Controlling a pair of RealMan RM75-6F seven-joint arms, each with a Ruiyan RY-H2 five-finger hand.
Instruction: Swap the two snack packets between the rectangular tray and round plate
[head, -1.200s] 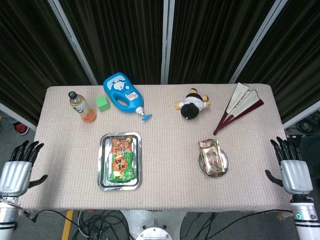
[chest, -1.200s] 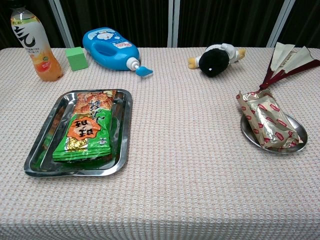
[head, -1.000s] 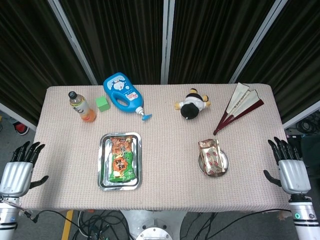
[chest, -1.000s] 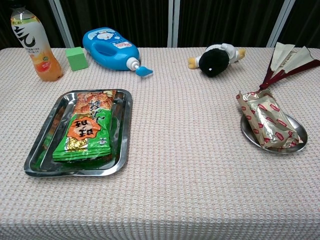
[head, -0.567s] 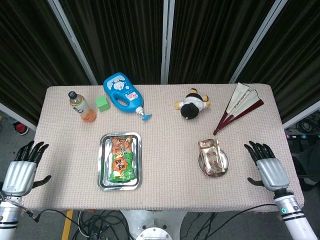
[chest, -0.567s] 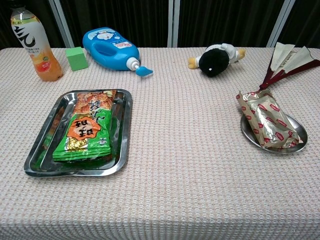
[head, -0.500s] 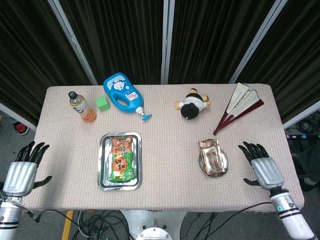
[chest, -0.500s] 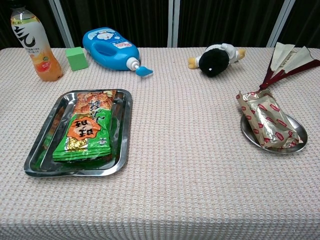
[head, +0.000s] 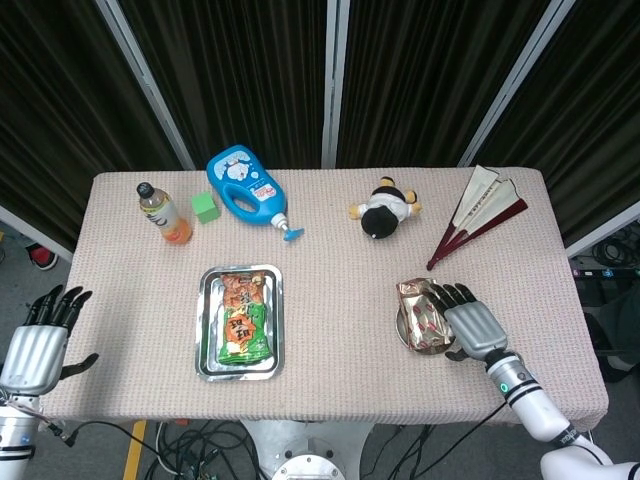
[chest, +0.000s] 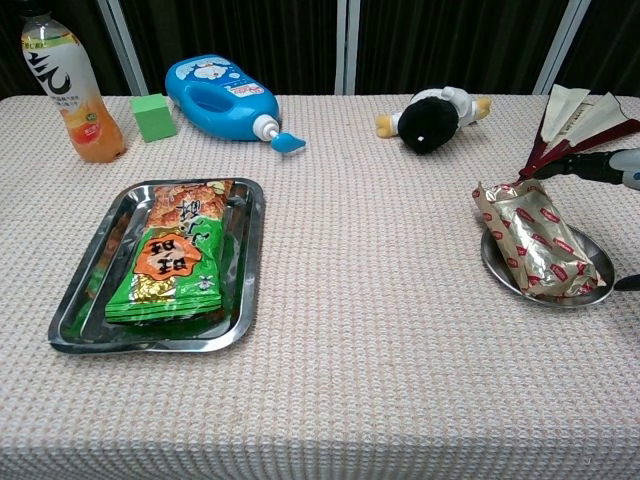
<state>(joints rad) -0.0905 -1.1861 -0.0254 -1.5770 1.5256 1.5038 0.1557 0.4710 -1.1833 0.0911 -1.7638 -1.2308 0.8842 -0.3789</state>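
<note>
A green and orange snack packet (head: 241, 317) (chest: 176, 262) lies in the rectangular steel tray (head: 211, 340) (chest: 243, 290) at the left. A gold and red snack packet (head: 420, 313) (chest: 530, 238) lies on the round metal plate (head: 403, 331) (chest: 592, 260) at the right. My right hand (head: 472, 323) hovers at the plate's right side, fingers spread over the packet's edge, holding nothing; the chest view shows only part of it. My left hand (head: 38, 340) is open off the table's left edge.
At the back stand an orange drink bottle (head: 163, 213), a green cube (head: 205, 207), a blue detergent jug (head: 245, 186), a plush toy (head: 384, 209) and a folded fan (head: 480, 211). Bare cloth lies between tray and plate.
My right hand has swung left from beyond the table's right edge to the plate, now over the gold packet's side. The left hand barely shifted. Both packets lie as before.
</note>
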